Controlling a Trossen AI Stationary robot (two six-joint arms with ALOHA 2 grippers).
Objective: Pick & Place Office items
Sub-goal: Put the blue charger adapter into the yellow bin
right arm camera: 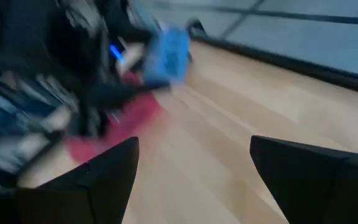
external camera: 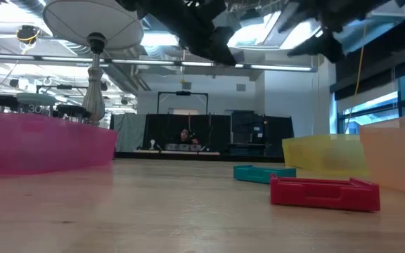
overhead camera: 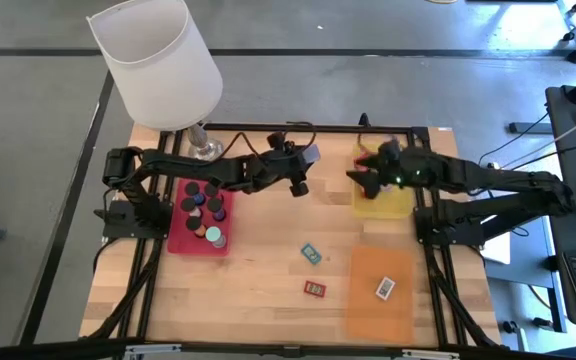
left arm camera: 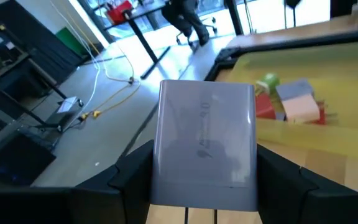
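My left gripper (overhead camera: 310,158) clamps a lavender block (left arm camera: 205,147) above bare table centre, left of the yellow mat (overhead camera: 396,204). Right gripper (overhead camera: 357,177) fingers apart, over that mat's left edge.

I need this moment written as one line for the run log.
left gripper: fingers shut on lavender block, held above table | right gripper: open, empty, over yellow mat | red mat: holds round pieces

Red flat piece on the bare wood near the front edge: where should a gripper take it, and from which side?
The red rectangle lies flat and alone on the table, teal rectangle apart behind it. Probably come straight down from above and pinch across its short sides; the low view shows a raised rim to grip. The right gripper is open and empty.
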